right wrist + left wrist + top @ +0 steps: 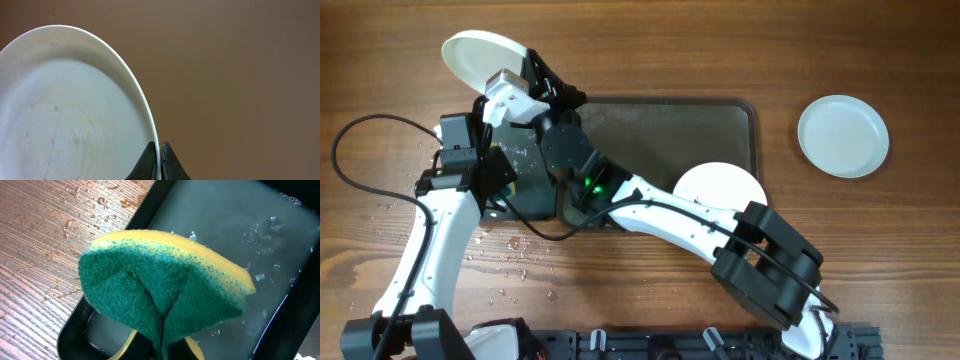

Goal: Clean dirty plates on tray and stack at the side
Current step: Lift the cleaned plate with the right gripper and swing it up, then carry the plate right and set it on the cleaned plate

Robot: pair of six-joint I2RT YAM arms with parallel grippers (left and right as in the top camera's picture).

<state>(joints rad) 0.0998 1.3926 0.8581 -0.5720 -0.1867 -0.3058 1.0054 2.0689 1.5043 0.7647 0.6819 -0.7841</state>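
A brown wooden table (650,50) is filling the whole overhead view, its grain running from side to side in darker and lighter streaks. Water droplets (520,250) are lying scattered across its left side, and in the left wrist view they are glinting on the ridged grain — small beads and a few smeared patches. Soft, even light is falling from above, casting only faint shadows on the wood. In the right wrist view the background is showing as a blurred, plain brown surface.
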